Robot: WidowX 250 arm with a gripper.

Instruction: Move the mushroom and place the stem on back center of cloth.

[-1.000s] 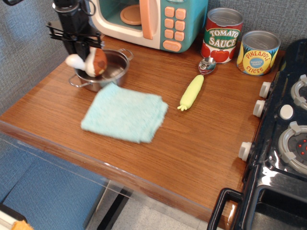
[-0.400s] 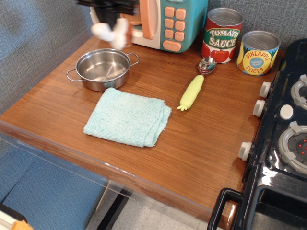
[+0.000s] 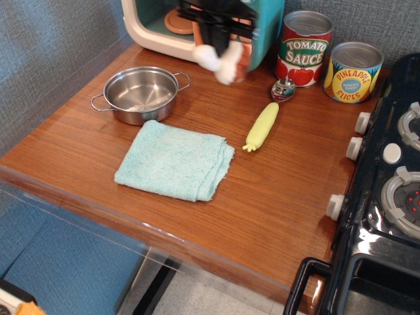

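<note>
My gripper (image 3: pixel 220 46) hangs in the air at the back of the table, in front of the toy microwave, and is shut on the mushroom (image 3: pixel 226 58). The mushroom is motion-blurred; its white stem (image 3: pixel 207 56) points left and its reddish-brown cap sits to the right. It is well above the wood, behind and to the right of the cloth (image 3: pixel 174 160). The light teal cloth lies flat near the table's front left, with nothing on it.
A steel pot (image 3: pixel 139 94) stands empty behind the cloth's left end. A yellow-handled spoon (image 3: pixel 265 119) lies right of the cloth. A toy microwave (image 3: pixel 197 26), a tomato sauce can (image 3: pixel 302 48) and a pineapple can (image 3: pixel 354 71) line the back. A stove (image 3: pixel 387 190) is at the right.
The gripper lifted the mushroom out of the pot and carried it right along the back, from over the pot to in front of the microwave's right side. The cloth settled flat.
</note>
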